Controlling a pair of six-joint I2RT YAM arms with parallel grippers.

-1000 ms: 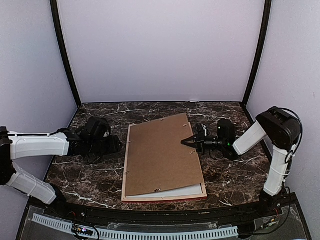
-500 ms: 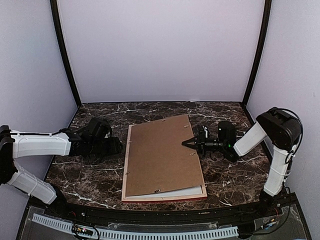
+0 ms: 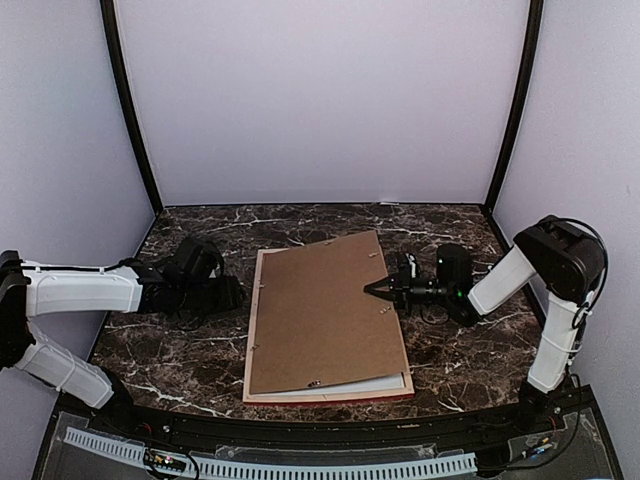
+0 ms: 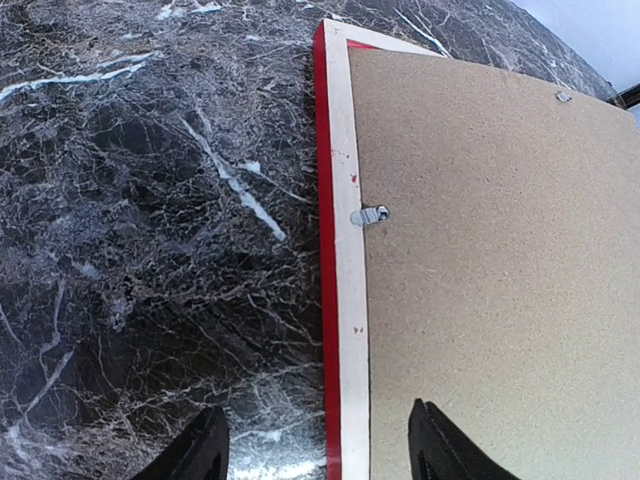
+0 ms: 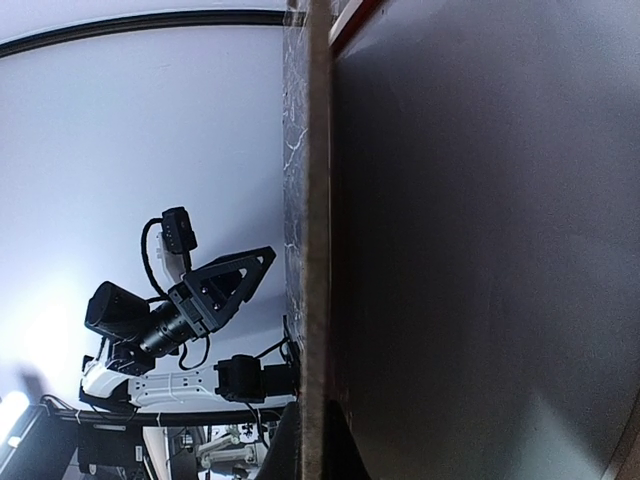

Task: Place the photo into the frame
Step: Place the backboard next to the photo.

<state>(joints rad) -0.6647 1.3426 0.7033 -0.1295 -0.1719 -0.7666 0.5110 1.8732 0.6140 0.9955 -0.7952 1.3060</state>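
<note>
Right hand (image 3: 372, 287) has crept slightly nearer along the backing board (image 3: 325, 310)'s right edge, pinched closed.

Top: frame (image 3: 251, 340) face down mid-worktop (image 3: 170, 350), worktop showing all round it. Board is held tilted, right side raised. A pale sheet (image 3: 375, 383) lies beneath; whether it is the photo is unclear.

Left wrist: left hand (image 4: 320, 455) half-wide, straddling the frame's left rail.

Right wrist: board edge close up, left arm beyond.

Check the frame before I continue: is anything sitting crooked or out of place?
Yes. The brown backing board is held tilted over the face-down frame, not seated. A wedge of white sheet shows uncovered along the near edge, widening toward the near right corner. The right gripper, shut, is at the board's right edge.
</note>
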